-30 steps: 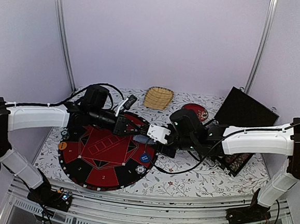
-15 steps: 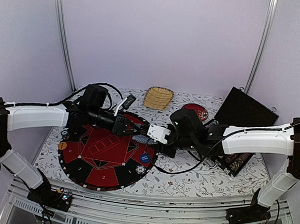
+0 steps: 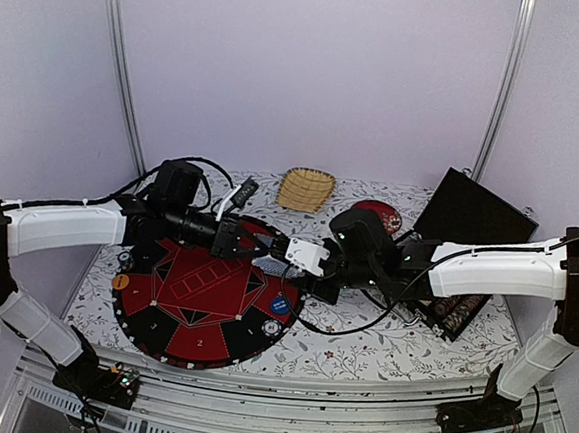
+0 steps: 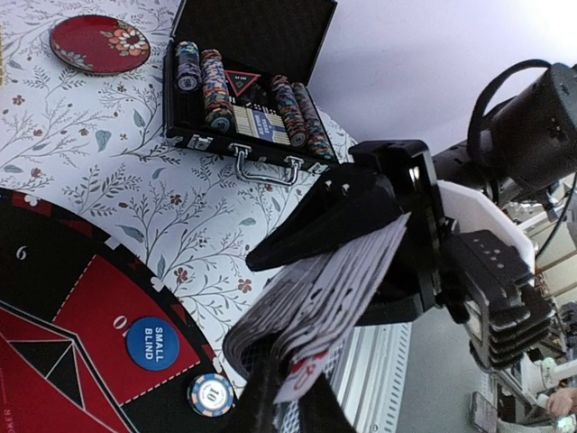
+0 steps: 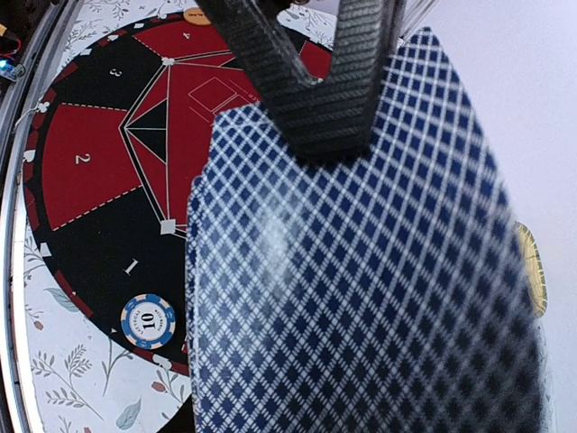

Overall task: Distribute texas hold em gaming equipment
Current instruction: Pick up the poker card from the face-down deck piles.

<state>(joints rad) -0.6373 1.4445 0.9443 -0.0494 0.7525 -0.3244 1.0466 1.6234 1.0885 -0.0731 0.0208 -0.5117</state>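
My right gripper [image 3: 280,254] is shut on a thick deck of playing cards [image 4: 334,280] held above the right edge of the round red-and-black poker mat [image 3: 192,304]. The deck's blue diamond back [image 5: 361,289] fills most of the right wrist view. My left gripper [image 4: 293,379] meets the deck from the left, pinched shut on the edge of one card with red print [image 4: 306,372]. On the mat lie a blue small blind button [image 4: 151,343], a blue-and-white chip marked 10 [image 4: 210,395] and an orange button [image 3: 121,282].
An open black case with rows of chips [image 4: 243,108] sits to the right, its lid [image 3: 475,216] standing up. A dark-red plate [image 4: 99,43] and a woven basket [image 3: 305,189] lie at the back. A cable hangs below the right wrist.
My left arm has drawn back slightly to the left, its fingers now pinched on one card. The right gripper and deck have hardly moved.
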